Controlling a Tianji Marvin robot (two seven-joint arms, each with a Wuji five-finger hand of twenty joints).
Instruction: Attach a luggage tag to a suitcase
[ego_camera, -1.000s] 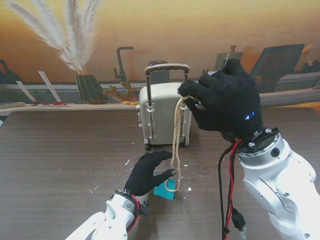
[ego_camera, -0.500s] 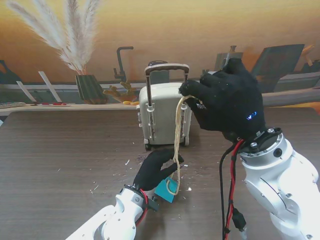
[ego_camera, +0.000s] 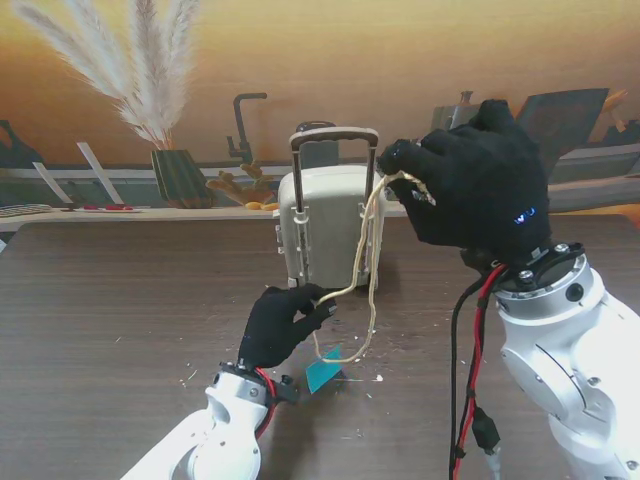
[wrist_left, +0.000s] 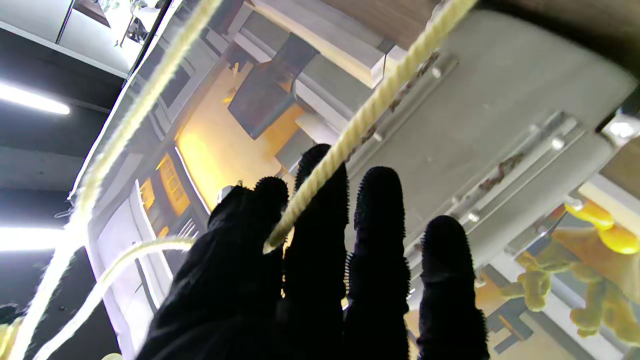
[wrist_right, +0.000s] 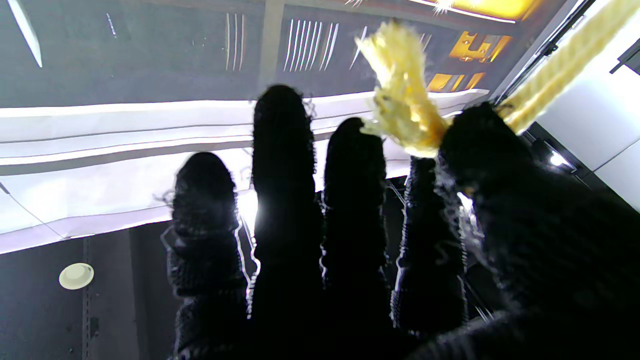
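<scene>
Left fingers (wrist_left: 320, 200): cream cord (ego_camera: 372, 250) runs between thumb and index; wrist view shows one strand pinched there. Closed on the cord, other fingers loosely extended.
Left hand (ego_camera: 282, 325): just in front of the suitcase (ego_camera: 328, 225), on the side nearer to me, well above its base. A second ago it sat lower and nearer to me, by the tag; it has since risen toward the case, pulling a strand sideways.
Right fingertips (wrist_right: 475, 135): thumb and index nip the frayed cord end; the other three fingers stand straight and hold nothing.
Right hand (ego_camera: 480, 190): raised beside the suitcase's handle (ego_camera: 333, 135), on its right, at handle height. Shifted slightly right and up since the earlier frames.
Cord: from the right hand's pinch it drops past the suitcase's right edge, loops low, and one strand bends across to the left hand. Was hanging nearly straight; now spread into an open loop.
Tag (ego_camera: 323, 372): teal, hanging from the cord above the table in front of the suitcase, nearer to me, at the loop's low end.
Threading: whether the cord passes around the handle, cannot tell from the stand view.
Reading: loop opened, probably for passing or cinching. Tag not yet snug to the suitcase.
</scene>
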